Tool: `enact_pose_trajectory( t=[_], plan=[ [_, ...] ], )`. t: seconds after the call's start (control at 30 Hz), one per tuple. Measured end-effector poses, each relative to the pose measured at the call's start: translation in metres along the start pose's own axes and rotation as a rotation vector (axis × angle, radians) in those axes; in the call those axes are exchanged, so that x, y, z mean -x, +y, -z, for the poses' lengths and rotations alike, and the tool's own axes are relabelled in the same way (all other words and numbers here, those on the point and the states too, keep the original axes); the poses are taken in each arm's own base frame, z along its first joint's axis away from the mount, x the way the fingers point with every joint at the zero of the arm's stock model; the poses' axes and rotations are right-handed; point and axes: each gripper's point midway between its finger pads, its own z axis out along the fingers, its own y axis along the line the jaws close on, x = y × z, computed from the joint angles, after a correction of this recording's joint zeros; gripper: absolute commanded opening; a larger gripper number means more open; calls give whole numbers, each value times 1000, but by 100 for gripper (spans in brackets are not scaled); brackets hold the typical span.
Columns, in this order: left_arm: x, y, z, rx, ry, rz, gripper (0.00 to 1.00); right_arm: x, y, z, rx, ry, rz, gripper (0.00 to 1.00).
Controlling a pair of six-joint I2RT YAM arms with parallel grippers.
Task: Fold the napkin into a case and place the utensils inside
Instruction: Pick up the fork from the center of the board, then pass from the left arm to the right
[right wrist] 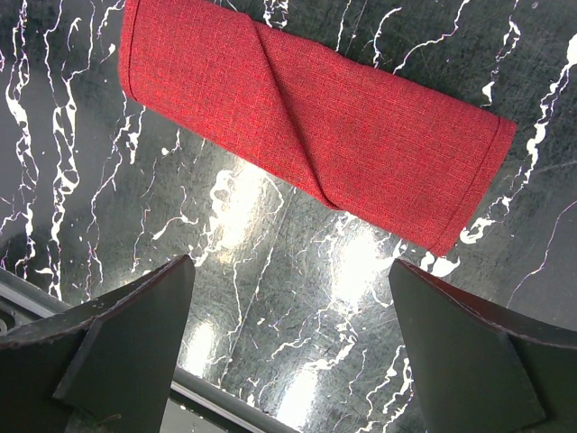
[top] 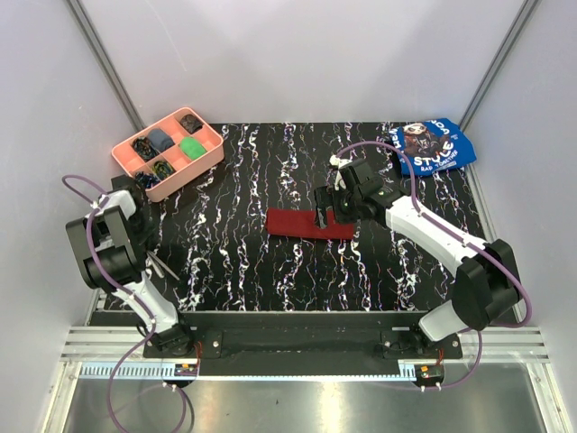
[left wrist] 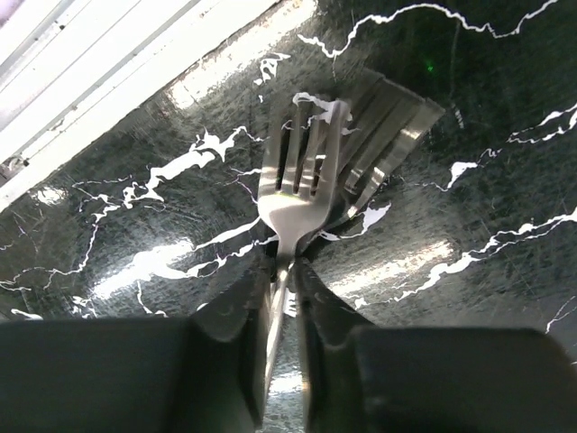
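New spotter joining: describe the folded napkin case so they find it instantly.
On the black marbled table, look mid-table, by the open right tool. The case is a narrow dark red cloth strip lying flat. It is plain, unlike the blue printed bag at the far right, and fabric, unlike the pink tray far left.

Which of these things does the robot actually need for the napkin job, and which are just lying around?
For the job:
folded red napkin
fork, clamped in the left gripper
right gripper, open above the napkin

Lying about:
pink tray
blue printed bag
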Motion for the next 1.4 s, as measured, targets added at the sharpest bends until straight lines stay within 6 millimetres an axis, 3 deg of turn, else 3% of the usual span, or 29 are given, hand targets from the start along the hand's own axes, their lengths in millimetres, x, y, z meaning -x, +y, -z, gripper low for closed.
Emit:
enact_pose_trajectory(
  t=[0.1,0.23,0.53,0.63,0.7,0.77,0.83,0.93,1.03,1.07,1.17,1.27,1.4],
  plan=[
    [-2,-1,2,-2,-6,-6,1,0,0,0,0,1,0,100],
    [-9,-2,16,-18,-30,-11,0,0,0,0,2,1,-1,100],
    [-15,-24,83,-178,-159,-50,0,-8,8,-1,48,29,-14,100],
    [-30,-51,114,-330,-210,-158,0,-12,20,-4,115,58,-37,100],
    [-57,-83,146,-477,-262,-319,0,-13,31,-7,177,86,-65,100],
    [-99,-119,182,-653,-294,-504,0,-9,43,-8,238,96,-88,100],
    [-157,-147,221,-848,-309,-720,0,-2,54,-6,309,84,-113,100],
    [-219,-159,255,-1007,-320,-960,0,15,65,0,409,47,-147,98],
    [-266,-157,269,-1066,-325,-1172,0,27,61,4,446,13,-172,92],
    [-280,-158,273,-1078,-326,-1237,0,28,58,5,450,2,-179,80],
    [-311,-162,277,-1085,-339,-1390,0,26,53,13,462,-6,-193,76],
    [-328,-159,271,-1053,-344,-1493,0,26,56,18,483,-9,-182,69],
    [-335,-157,269,-1015,-373,-1558,0,22,63,23,529,7,-168,57]
  ],
)
